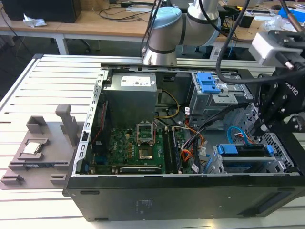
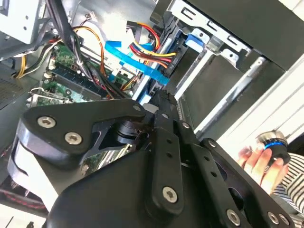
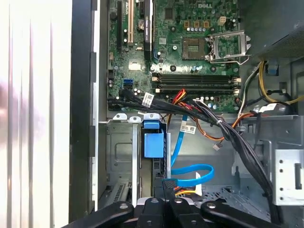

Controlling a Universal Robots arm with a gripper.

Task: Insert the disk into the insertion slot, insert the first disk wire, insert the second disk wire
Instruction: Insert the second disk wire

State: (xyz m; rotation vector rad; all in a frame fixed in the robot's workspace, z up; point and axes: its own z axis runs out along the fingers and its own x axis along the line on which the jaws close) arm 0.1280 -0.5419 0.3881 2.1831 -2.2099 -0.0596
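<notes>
My pincer is drawn narrow, and in the first wrist view it seems to pinch the dark end plug of the second disk wire, whose light-blue loop curls just beyond my fingertips. Right beside the plug lies the first disk wire, its red and orange strands bunched against the back of the disk. The disk already sits in the insertion slot, blue carrier flush with the cage.

My worry is the plug. It is small and my hold on it looks shallow, so a push that is slightly off line could twist it in my fingers or jam it against the connector edge. The stiff loop could also spring sideways and snag the red-orange bundle. Farther in, thick black cables cross above the motherboard, and my wrist could catch them.

The exterior view places my pincer toward the exterior view's right, above the disk in the lower right of the case; it does not let me judge the plug. In the second wrist view a person's hand is near the case.
</notes>
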